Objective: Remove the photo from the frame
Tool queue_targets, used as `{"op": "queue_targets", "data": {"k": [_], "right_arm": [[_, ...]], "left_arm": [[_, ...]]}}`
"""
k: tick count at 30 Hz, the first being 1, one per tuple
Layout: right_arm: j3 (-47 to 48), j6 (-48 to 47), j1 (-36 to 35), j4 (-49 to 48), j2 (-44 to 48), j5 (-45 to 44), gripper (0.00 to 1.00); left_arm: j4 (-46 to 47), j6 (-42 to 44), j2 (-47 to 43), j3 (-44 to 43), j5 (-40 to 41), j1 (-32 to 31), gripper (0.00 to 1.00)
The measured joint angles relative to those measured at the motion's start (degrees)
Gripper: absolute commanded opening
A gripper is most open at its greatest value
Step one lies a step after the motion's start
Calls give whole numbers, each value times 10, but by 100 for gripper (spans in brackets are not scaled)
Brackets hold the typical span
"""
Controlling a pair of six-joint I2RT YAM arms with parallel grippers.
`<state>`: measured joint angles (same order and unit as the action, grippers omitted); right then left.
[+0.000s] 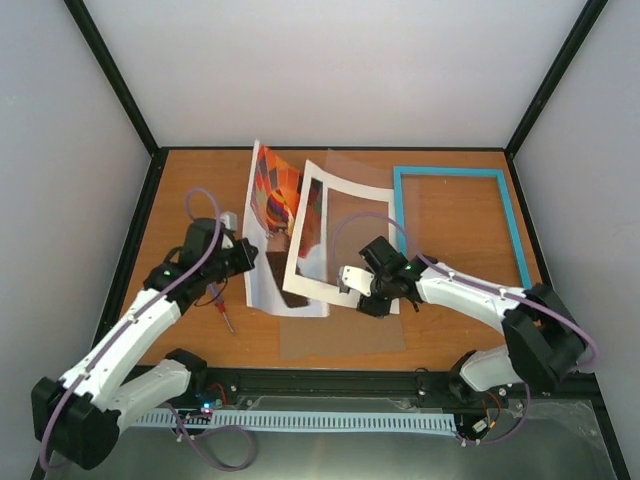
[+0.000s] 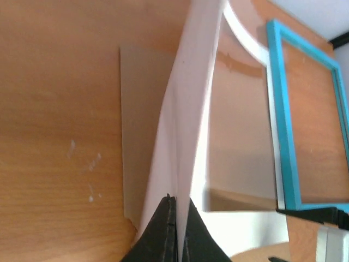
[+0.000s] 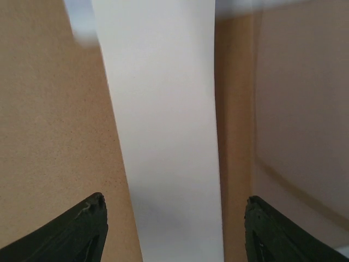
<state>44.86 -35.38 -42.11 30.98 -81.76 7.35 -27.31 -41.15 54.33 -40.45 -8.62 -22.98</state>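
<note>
The photo (image 1: 275,198), a print of a striped balloon, stands lifted and curled at the table's middle left. My left gripper (image 1: 250,256) is shut on its near left edge. The left wrist view shows the jaws closed on the sheet's pale side (image 2: 185,114). The turquoise frame (image 1: 460,173) lies flat at the right, apart from the photo, and also appears in the left wrist view (image 2: 283,109). My right gripper (image 1: 357,287) is open over the near edge of the white mat board (image 1: 312,288). A white strip of that mat (image 3: 163,136) runs between its fingers.
A brown backing board (image 1: 345,335) lies under the mat and reaches toward the near edge. A small red-handled tool (image 1: 222,310) lies left of the sheets. Black rails border the table.
</note>
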Motion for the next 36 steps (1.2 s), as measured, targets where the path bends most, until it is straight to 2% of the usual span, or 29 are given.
{"op": "queue_targets", "data": {"k": [4, 8, 13, 17, 22, 28, 32, 36], "right_arm": [[7, 14, 8, 13, 52, -5, 69], [13, 28, 38, 14, 96, 0, 69], [13, 39, 83, 14, 113, 6, 69], [13, 46, 109, 14, 116, 18, 69], [14, 56, 154, 15, 129, 43, 70], [54, 100, 278, 27, 135, 101, 70], [81, 141, 360, 27, 135, 142, 70], [95, 180, 428, 34, 137, 208, 70]], "left_arm": [[-78, 36, -32, -95, 75, 0, 1], [-107, 64, -39, -179, 119, 1, 1], [-119, 95, -20, -265, 149, 1, 1], [-120, 109, -2, -290, 152, 1, 1], [-105, 119, 30, -294, 118, 1, 1], [-40, 117, 92, -276, 46, 1, 1], [24, 108, 165, -284, -16, 1, 1], [85, 92, 274, -356, -108, 1, 1]]}}
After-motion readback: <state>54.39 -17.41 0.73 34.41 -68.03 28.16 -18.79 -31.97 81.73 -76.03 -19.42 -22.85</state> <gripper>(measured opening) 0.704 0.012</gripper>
